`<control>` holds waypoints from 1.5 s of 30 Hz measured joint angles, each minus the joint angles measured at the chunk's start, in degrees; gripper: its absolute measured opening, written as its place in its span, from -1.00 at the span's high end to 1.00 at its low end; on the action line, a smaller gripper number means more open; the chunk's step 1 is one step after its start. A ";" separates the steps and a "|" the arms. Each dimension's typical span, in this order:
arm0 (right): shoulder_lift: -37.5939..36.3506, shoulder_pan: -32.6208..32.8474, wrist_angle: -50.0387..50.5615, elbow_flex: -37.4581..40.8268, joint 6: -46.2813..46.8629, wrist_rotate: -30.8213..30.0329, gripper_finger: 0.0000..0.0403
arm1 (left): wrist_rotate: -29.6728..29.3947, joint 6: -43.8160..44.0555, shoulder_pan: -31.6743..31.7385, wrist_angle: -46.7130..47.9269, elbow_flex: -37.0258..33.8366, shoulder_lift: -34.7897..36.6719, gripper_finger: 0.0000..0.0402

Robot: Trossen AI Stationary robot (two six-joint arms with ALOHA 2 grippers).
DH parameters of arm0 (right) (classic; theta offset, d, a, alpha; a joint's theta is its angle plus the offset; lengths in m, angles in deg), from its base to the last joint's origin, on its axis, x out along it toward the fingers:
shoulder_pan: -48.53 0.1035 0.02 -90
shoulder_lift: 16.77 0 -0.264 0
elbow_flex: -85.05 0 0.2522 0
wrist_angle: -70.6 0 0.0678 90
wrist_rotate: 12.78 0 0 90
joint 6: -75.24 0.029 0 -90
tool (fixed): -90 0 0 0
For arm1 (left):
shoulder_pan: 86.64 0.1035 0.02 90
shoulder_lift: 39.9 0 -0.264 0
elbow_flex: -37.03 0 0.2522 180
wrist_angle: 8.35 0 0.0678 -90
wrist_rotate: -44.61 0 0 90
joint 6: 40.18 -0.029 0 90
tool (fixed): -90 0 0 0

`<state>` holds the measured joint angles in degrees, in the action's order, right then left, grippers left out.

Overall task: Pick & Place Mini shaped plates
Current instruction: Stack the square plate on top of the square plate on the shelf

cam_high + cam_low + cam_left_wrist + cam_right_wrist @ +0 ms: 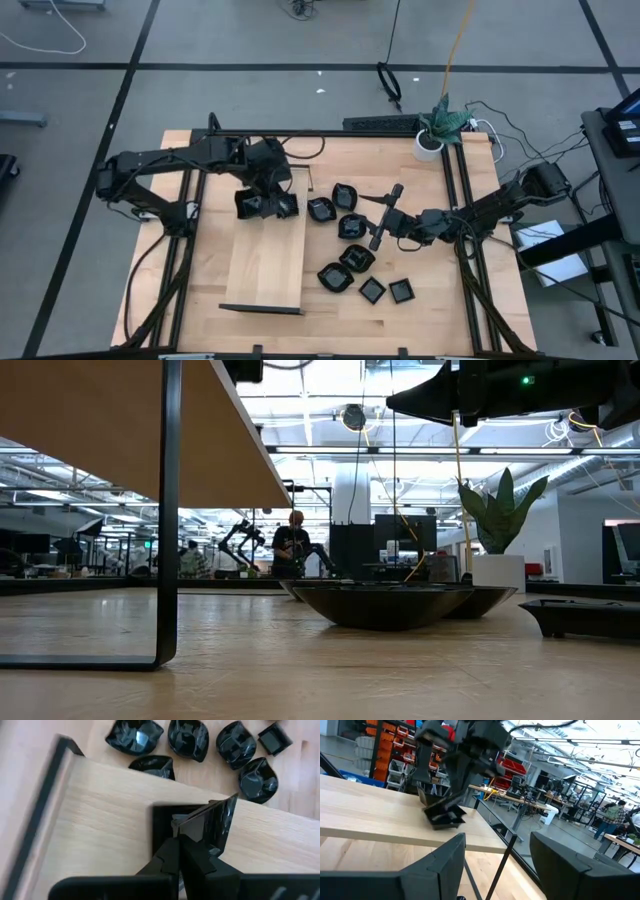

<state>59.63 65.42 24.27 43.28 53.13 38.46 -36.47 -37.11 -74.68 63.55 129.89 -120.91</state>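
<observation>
L hand (180, 851) clamped on rim of square mini plate (210, 822), tilted, directly under hand, over far end of wooden board (268, 255). Glossy black. R hand (385, 222) open, empty, over the loose plates (352, 258) on surface; nearer them than L.

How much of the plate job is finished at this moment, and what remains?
Done: one small glossy black square plate seems to lie already on the long pale wooden board. In hand: the left gripper is shut on a second black square plate, held tilted above the board's far end. Left: about eight black plates lie on the table beside the board; the right gripper is open above them, holding nothing.
</observation>
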 joint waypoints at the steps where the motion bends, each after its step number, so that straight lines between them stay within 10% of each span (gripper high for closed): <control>1: 0.00 -0.02 0.00 0.00 0.00 0.00 -0.03 | -0.28 -0.60 0.03 0.96 1.66 -0.04 0.97; 12: 0.01 -0.02 0.19 0.00 0.00 0.02 -0.03 | -0.90 -7.61 1.48 14.58 17.97 -4.61 0.98; 45: 0.02 -0.02 0.42 0.02 0.00 0.02 -0.03 | -1.40 -5.49 3.31 20.13 18.08 -16.76 0.87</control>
<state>59.65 65.39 24.68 43.30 53.13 38.48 -37.87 -42.59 -71.37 83.68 147.98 -137.67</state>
